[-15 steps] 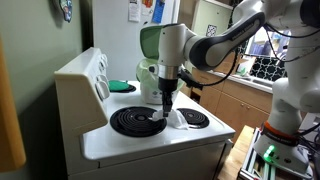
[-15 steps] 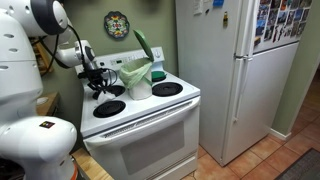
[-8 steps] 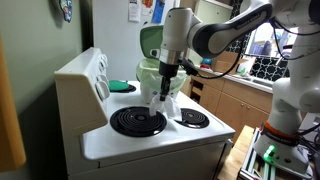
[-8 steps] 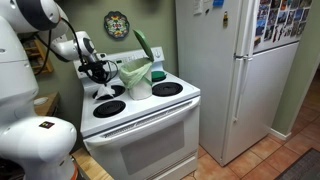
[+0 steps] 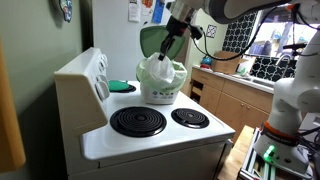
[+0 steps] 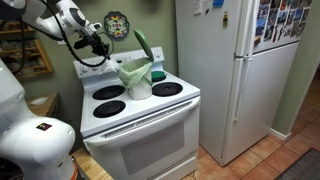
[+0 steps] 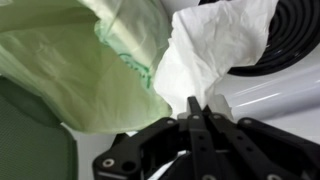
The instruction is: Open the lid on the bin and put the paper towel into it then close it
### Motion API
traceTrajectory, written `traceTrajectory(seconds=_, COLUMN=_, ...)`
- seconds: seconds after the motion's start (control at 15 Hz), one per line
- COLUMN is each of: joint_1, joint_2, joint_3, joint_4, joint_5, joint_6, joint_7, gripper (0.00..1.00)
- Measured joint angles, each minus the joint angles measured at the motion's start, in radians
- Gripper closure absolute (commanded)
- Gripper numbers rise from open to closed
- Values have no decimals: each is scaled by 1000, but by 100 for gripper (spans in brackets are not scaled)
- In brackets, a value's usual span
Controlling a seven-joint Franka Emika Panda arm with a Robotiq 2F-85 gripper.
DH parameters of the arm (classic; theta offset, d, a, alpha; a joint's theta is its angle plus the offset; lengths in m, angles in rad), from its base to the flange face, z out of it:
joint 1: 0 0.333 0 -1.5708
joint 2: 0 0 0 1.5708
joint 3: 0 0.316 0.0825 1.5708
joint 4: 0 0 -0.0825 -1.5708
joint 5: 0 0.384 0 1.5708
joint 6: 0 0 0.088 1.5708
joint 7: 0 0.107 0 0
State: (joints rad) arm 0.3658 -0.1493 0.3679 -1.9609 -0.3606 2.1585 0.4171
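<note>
A small white bin (image 5: 163, 90) with a pale green liner stands on the stove behind the burners, and it also shows in the other exterior view (image 6: 138, 82). Its dark green lid (image 5: 151, 40) stands open and upright. My gripper (image 7: 193, 105) is shut on a crumpled white paper towel (image 7: 218, 48). It holds the towel beside the bin's liner (image 7: 70, 75). In the exterior views the gripper (image 5: 174, 42) (image 6: 99, 44) is up beside the lid, and the towel (image 5: 162, 63) hangs beside the bin's rim.
The white stove (image 5: 150, 140) has two black coil burners in front (image 5: 138, 121) (image 5: 190, 117) and a raised control panel (image 5: 85, 75). A white fridge (image 6: 235, 70) stands beside the stove. Wooden cabinets (image 5: 235, 100) are behind.
The gripper has risen from the stovetop between the burners with the paper towel in it. It has moved back and up to beside the bin.
</note>
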Motion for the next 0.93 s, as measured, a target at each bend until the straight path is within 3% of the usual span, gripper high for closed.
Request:
traceTrajectory(seconds=0.27, joint_1=-82, joint_2=-30, joint_3=1, joint_4=7, joint_5=-140, joint_6=26, joint_7=167, gripper=100)
traceTrajectory(seconds=0.53, joint_1=-146, joint_2=11, joint_3=7, joint_4=-5, joint_5=-371, joint_6=43, joint_7=422, gripper=100)
traceTrajectory(seconds=0.73, joint_1=-152, joint_2=70, joint_3=7, joint_4=-13, joint_5=-554, joint_6=-15, joint_7=638, gripper=100)
traceTrajectory(seconds=0.93, joint_1=-132, joint_2=130, joint_3=7, joint_4=-13, joint_5=-604, joint_6=-104, joint_7=730, gripper=100)
